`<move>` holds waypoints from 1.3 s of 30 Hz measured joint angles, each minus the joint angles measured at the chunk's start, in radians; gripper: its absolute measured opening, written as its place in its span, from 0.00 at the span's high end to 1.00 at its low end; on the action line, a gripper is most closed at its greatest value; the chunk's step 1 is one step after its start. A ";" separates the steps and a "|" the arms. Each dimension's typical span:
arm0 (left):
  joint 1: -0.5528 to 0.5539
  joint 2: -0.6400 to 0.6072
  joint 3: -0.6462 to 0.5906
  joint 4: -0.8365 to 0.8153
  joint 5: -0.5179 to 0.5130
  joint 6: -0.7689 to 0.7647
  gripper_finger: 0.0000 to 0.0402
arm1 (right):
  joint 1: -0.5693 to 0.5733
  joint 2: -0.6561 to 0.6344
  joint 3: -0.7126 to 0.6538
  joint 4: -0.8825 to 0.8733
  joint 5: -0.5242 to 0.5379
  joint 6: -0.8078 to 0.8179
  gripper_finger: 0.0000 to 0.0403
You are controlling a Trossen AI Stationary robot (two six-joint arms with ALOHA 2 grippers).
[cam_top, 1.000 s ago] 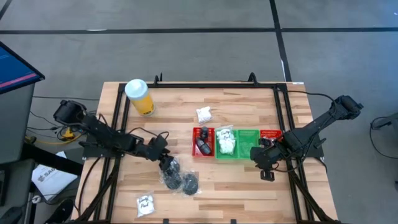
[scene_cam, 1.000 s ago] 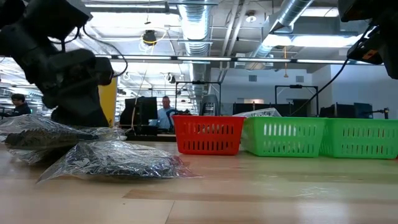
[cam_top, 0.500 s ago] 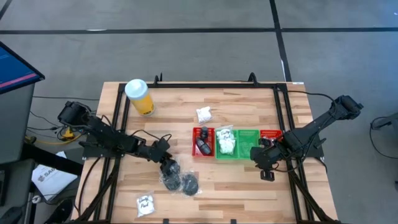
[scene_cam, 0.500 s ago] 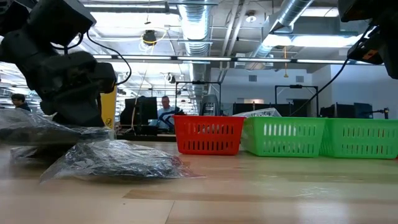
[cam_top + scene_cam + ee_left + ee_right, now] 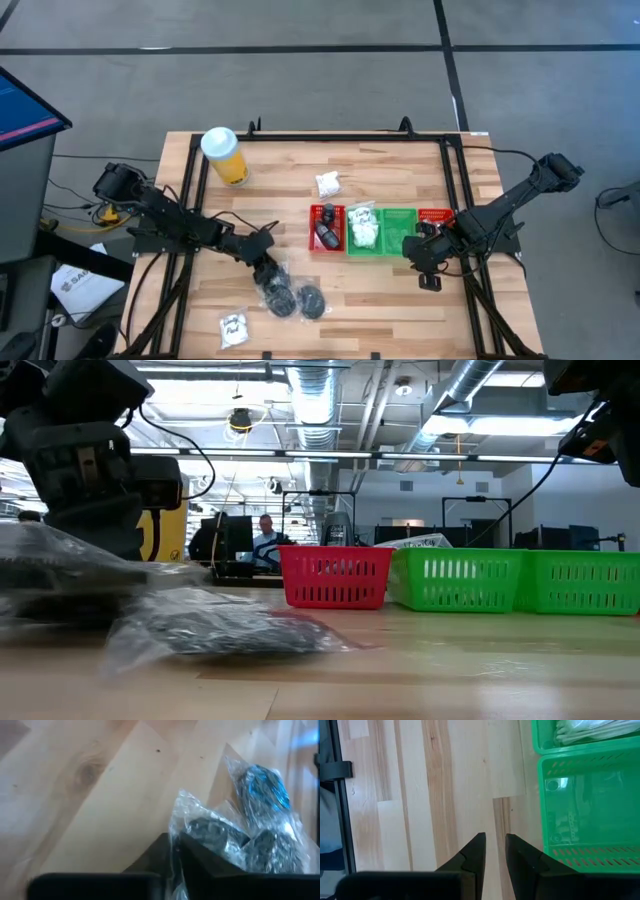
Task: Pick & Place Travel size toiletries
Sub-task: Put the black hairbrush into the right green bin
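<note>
Your left tool (image 5: 268,272) is clenched on the clear bag (image 5: 282,297); the red tray (image 5: 326,228) lies to its right, nearer the waiting right tool (image 5: 428,280)

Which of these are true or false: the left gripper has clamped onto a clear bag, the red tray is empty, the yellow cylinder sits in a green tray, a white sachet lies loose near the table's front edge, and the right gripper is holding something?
1. The left gripper has shut on a clear bag of black pieces. True.
2. The red tray is empty. False: dark items lie in it.
3. The yellow cylinder sits in a green tray. False: it stands on the bare table.
4. A white sachet lies loose near the front edge. True.
5. The right gripper holds something. False: nothing is between its fingers.
</note>
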 joint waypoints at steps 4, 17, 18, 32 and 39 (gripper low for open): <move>0.000 0.000 0.000 0.007 0.010 0.025 0.99 | 0.000 0.000 0.000 0.000 0.000 -0.004 0.84; 0.000 -0.093 0.000 0.023 -0.008 0.053 1.00 | 0.000 0.000 0.000 0.000 0.001 -0.007 0.84; 0.000 -0.111 0.000 0.025 -0.018 0.054 1.00 | 0.000 0.000 0.000 0.000 0.001 -0.007 0.84; -0.049 -0.266 0.000 0.074 -0.158 0.116 1.00 | 0.000 0.000 0.000 0.004 0.001 -0.008 0.84; -0.068 -0.266 0.000 0.220 -0.227 0.198 1.00 | 0.000 0.000 0.000 0.071 0.001 -0.011 0.84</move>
